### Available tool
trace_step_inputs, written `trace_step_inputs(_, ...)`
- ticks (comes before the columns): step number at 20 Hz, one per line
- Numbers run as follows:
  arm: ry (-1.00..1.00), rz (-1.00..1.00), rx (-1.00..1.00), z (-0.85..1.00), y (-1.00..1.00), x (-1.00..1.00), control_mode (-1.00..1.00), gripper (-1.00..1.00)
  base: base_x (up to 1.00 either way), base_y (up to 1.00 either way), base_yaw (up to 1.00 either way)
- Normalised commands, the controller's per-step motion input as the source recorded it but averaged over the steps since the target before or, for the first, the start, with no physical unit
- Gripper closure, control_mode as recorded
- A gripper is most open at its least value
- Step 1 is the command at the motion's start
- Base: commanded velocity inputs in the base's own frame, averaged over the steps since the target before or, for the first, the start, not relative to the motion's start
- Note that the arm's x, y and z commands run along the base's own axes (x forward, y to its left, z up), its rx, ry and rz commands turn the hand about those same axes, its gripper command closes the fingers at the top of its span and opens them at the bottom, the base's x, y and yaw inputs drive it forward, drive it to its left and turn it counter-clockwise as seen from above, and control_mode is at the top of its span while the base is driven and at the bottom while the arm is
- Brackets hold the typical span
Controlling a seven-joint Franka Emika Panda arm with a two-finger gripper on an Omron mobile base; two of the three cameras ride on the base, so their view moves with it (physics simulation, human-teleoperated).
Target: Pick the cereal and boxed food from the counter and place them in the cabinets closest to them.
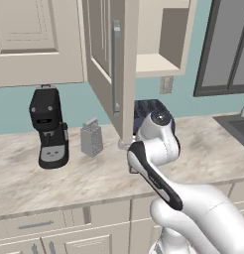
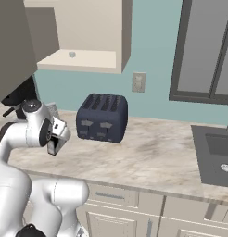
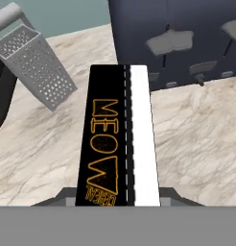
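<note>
Cereal box (image 3: 119, 137) is clamped in the gripper (image 3: 119, 204), raised above the counter (image 3: 196, 139) in front of the toaster (image 2: 102, 118). The jaws are closed on its upper end. The box is black with a white side strip and orange "MEOW" lettering running along its length. In the right base view it appears as a small pale box at the hand, tilted. The wall cabinet (image 2: 79, 59) overhead stands open, its shelf bare apart from one small item. Judged status: pick of the cereal done; placement remaining. Boxed food is in the gripper. A grater (image 1: 91, 138) and coffee machine (image 1: 48, 129) stand nearby toward the worktop's back edge.
</note>
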Motion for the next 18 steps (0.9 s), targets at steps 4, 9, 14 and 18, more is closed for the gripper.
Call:
trace_step_inputs(4,-0.09,-0.03,0.01,0.48,-0.17,-0.22,-1.0,1.0,0.0,0.0,0.0)
trace_step_inputs(9,-0.09,-0.03,0.0,0.45,-0.13,-0.16,-1.0,1.0,0.0,0.0,0.0)
trace_step_inputs(14,-0.09,-0.03,0.0,0.51,-0.1,-0.08,-1.0,1.0,0.0,0.0,0.0)
trace_step_inputs(18,-0.05,-0.03,0.0,0.5,-0.14,-0.02,-1.0,1.0,0.0,0.0,0.0)
